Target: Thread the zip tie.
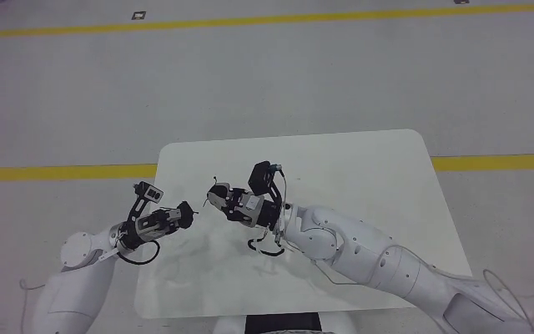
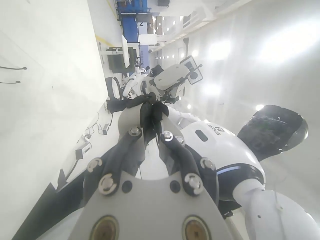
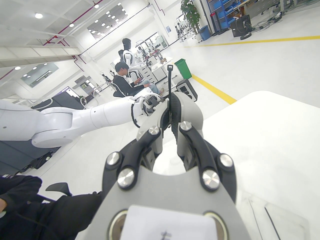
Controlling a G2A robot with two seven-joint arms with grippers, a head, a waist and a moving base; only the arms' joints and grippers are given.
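A black zip tie (image 3: 170,83) stands up out of my right gripper (image 3: 171,112), which is shut on its strap; the square head points away from the table. From above, the right gripper (image 1: 214,199) hovers over the left part of the white table (image 1: 359,167), with the zip tie (image 1: 215,180) a thin dark line above it. My left gripper (image 1: 190,210) faces it from the left, a short gap away. The left gripper (image 2: 153,107) has its dark pads pressed together, and I cannot make out anything between them.
Two spare zip ties (image 2: 15,69) lie on the table. Another spare zip tie (image 3: 271,219) lies in a clear tray near the right arm. Black cable (image 1: 265,245) hangs under the right forearm. The table's far and right parts are bare.
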